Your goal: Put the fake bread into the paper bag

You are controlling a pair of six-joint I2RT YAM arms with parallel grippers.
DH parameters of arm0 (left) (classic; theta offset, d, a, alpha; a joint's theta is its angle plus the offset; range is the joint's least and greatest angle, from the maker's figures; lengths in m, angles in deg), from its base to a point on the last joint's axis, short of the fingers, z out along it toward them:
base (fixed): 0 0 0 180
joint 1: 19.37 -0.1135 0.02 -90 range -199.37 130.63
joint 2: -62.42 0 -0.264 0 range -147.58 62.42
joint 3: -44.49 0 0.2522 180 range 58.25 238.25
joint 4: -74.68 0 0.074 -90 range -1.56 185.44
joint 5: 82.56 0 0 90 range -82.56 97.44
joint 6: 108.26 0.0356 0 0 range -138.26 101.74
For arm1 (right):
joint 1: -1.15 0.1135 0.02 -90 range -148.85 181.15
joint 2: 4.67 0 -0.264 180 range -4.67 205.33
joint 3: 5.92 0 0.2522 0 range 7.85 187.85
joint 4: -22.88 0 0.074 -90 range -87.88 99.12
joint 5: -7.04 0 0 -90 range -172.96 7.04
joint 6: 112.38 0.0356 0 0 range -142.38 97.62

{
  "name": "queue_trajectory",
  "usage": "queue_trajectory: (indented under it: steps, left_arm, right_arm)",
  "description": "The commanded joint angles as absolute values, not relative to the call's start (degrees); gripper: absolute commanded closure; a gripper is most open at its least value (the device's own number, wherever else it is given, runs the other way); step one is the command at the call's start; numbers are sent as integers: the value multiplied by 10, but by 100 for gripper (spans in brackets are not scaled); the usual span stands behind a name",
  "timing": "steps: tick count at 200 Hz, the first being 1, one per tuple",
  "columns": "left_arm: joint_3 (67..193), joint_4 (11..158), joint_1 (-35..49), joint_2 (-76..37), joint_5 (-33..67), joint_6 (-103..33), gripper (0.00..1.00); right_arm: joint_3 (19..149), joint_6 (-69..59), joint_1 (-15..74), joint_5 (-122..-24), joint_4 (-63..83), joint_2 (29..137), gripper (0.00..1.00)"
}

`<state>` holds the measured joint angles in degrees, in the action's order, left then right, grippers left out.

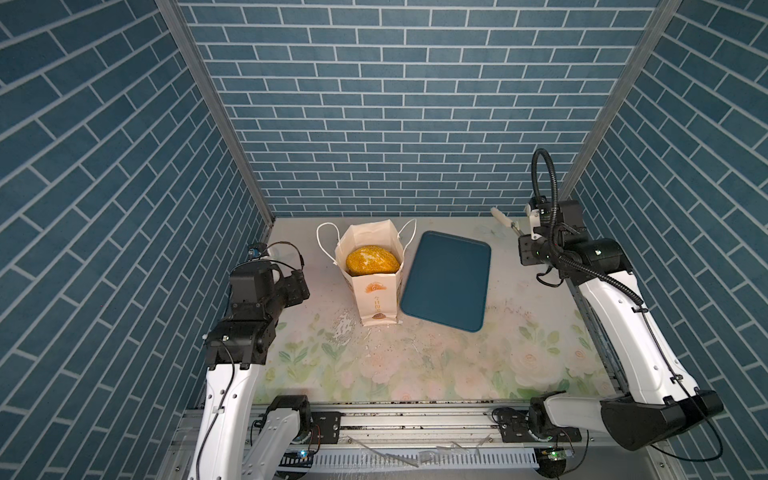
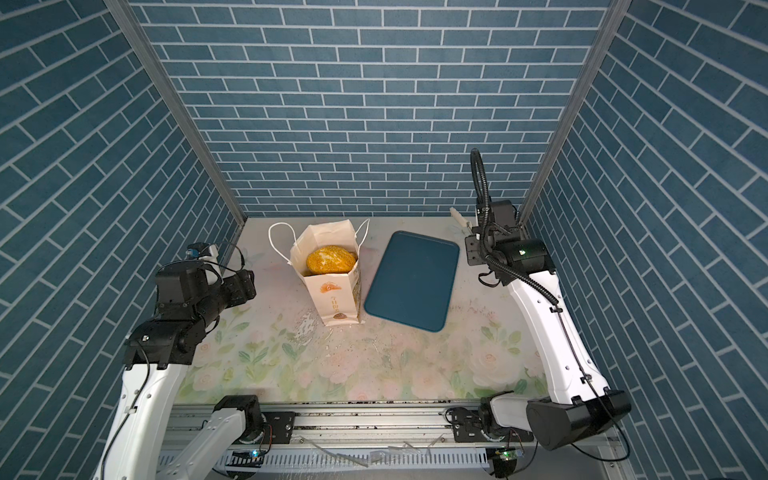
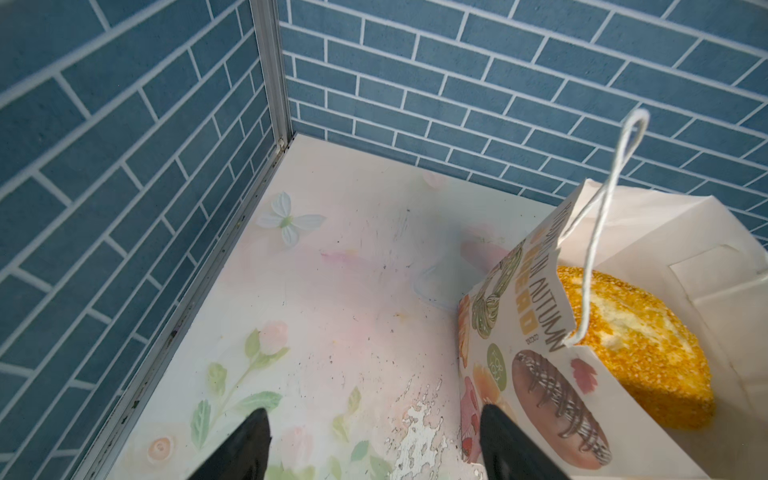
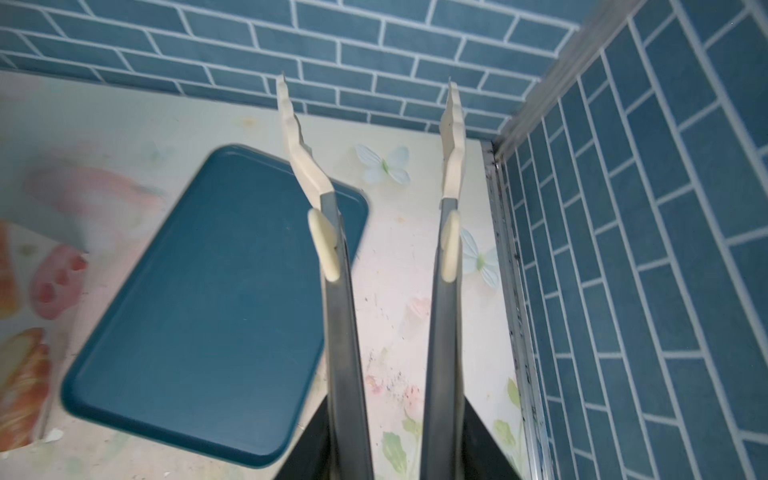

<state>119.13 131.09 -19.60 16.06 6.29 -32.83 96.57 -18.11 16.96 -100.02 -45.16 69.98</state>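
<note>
Your loading looks done: the fake bread [image 1: 372,260] sits in the paper bag [image 1: 374,297], upright at 11 o'clock on the worktop [image 1: 415,365], and the tray [image 1: 446,282] at 1 o'clock is bare. Your left tool [image 3: 374,411] gapes empty at the bag's 9 o'clock; your right tool [image 4: 395,453] clamps the tongs [image 4: 338,311]. Next, I'd park both arms without nudging the bag.

Tray [image 1: 446,280]: dark blue, rounded rectangle, flat on the desk, centre-right in both top views.
Desk [image 1: 415,365]: pale floral print, scuffed and flaking left of centre.
Walls [image 1: 395,104]: blue brick pattern on three sides.
Tongs [image 4: 338,291]: grey arms, cream scalloped tips apart, above the desk's far right corner.
Rail [image 1: 415,419]: aluminium, along the lower frame edge.
</note>
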Motion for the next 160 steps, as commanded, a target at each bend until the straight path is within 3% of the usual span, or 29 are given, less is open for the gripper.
queue_trajectory:
  steps: [1,55,160]
  left_arm:
    - [1176,1309,-202,152,92,-334,19]
    - [1146,1297,-202,155,103,-342,19]
    - [1131,1280,-202,146,123,-347,19]
  right_arm:
    - [915,-173,132,-990,-415,705,58]
    - [774,-156,68,-965,-342,734,58]
    - [637,-107,59,-946,-276,798,56]
